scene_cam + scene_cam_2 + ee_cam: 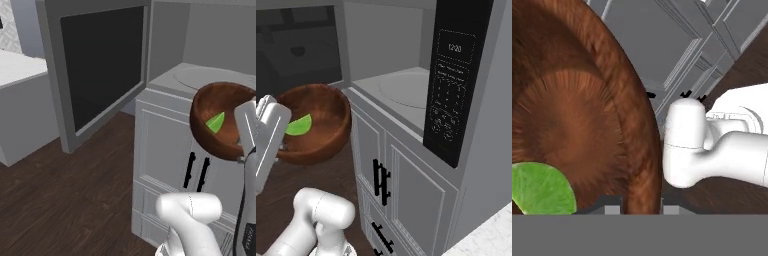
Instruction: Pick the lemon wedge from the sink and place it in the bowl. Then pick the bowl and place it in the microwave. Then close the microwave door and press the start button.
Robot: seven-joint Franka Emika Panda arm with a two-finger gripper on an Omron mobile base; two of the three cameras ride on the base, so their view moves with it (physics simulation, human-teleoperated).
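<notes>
Tool (641,206) clamped on bowl (220,125) rim, lemon wedge (216,122) inside, near open microwave (401,90).

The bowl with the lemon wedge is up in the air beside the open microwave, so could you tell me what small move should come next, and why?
Probably raise the bowl higher first, up to the microwave opening. The gripper pinches its rim, the lemon wedge lies inside, the microwave door stands open, and the bowl hangs tilted below the opening.

I'm seeing one wooden bowl (220,127) at the right of the frame, one green lemon wedge (216,123) lying in it. One microwave (406,90) is standing with one door (97,65) hanging open, and two black cabinet handles (196,172) are showing below.
</notes>
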